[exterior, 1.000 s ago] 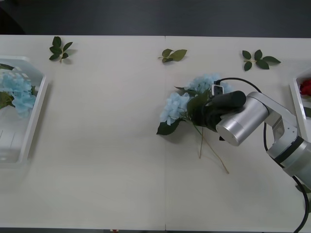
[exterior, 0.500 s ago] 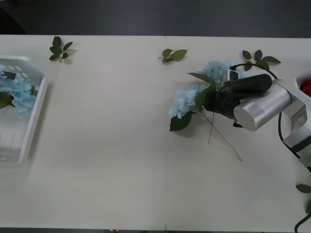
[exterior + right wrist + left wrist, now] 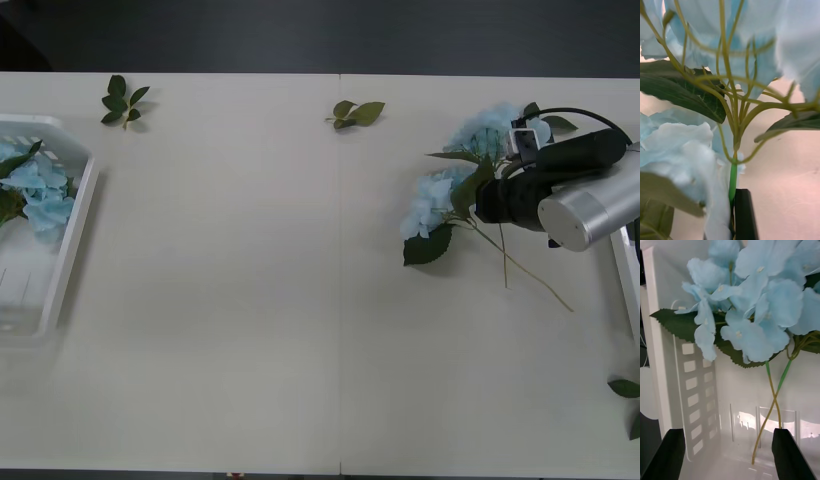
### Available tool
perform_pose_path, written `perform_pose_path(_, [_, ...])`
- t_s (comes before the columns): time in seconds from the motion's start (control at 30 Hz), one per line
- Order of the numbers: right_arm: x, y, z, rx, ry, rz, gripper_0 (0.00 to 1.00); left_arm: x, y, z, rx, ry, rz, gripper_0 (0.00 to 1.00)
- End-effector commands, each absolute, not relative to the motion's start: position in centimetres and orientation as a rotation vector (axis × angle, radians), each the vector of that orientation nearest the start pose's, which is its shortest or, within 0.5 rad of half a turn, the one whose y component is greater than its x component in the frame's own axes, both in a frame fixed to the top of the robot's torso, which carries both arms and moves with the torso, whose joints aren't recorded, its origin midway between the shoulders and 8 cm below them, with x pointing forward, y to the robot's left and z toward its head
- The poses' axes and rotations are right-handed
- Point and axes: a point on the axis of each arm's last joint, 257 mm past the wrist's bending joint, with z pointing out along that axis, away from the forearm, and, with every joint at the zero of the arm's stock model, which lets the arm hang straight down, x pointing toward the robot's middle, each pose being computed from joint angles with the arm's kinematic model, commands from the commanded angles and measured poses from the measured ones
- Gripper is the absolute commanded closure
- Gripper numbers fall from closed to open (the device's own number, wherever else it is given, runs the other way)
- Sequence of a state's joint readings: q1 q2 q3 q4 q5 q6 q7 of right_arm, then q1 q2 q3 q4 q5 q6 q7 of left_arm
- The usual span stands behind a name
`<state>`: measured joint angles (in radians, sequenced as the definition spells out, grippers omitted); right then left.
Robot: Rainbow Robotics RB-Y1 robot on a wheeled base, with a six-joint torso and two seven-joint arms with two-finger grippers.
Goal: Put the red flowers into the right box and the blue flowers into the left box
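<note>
Counting your stock on the table (image 3: 250,300): two clusters of blue flowers (image 3: 436,198) at your right gripper (image 3: 484,199), whose black fingers are closed on their stems, heads pointing toward the table's middle and long stems trailing behind. More blue flowers (image 3: 35,190) lie in the left box (image 3: 70,250) at the table's left edge. Leaf sprigs (image 3: 124,99) number three along the far edge, the third partly hidden behind the held flowers. Your right wrist view adds the green stem (image 3: 732,180) pinched beside one black finger (image 3: 745,213). Your left wrist view adds the left gripper (image 3: 728,453) above the box's slotted wall, fingers spread wide, holding nothing, two stems crossing below the petals.
</note>
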<state>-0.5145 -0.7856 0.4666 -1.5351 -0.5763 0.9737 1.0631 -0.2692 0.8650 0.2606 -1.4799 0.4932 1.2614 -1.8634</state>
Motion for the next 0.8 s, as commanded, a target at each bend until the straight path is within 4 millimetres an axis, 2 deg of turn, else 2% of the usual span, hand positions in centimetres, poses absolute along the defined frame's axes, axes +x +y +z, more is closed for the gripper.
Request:
perform_pose_path(0.03, [57.5, -30.2, -25.2, -0.179, 2.331, -0.080, 0.38, 47.7, 57.9, -14.3, 0.293, 2.423, 0.581, 0.00])
perform_pose_path(0.07, [57.5, -30.6, -25.4, -0.195, 2.330, -0.098, 0.27, 47.7, 57.2, -14.0, 0.314, 2.419, 0.562, 0.00])
perform_pose_path(0.1, [57.4, -30.8, -25.6, -0.216, 2.329, -0.115, 0.20, 47.6, 56.7, -13.8, 0.335, 2.420, 0.546, 0.00])
perform_pose_path(0.2, [57.2, -31.9, -26.6, -0.265, 2.335, -0.154, 0.08, 47.7, 54.4, -13.2, 0.391, 2.411, 0.486, 0.00])
perform_pose_path(0.33, [56.8, -33.0, -27.1, -0.282, 2.342, -0.174, 0.05, 47.9, 51.6, -12.9, 0.452, 2.395, 0.399, 0.00])
perform_pose_path(0.5, [56.3, -33.7, -26.9, -0.225, 2.374, -0.125, 0.04, 48.3, 47.9, -12.1, 0.568, 2.340, 0.292, 0.00])
perform_pose_path(0.73, [55.5, -33.0, -27.3, -0.149, 2.420, -0.037, 0.04, 48.4, 43.3, -11.4, 0.779, 2.249, 0.202, 0.00])
perform_pose_path(0.8, [55.5, -33.0, -27.3, -0.140, 2.421, -0.034, 0.04, 48.3, 41.3, -11.2, 0.855, 2.210, 0.155, 0.00])
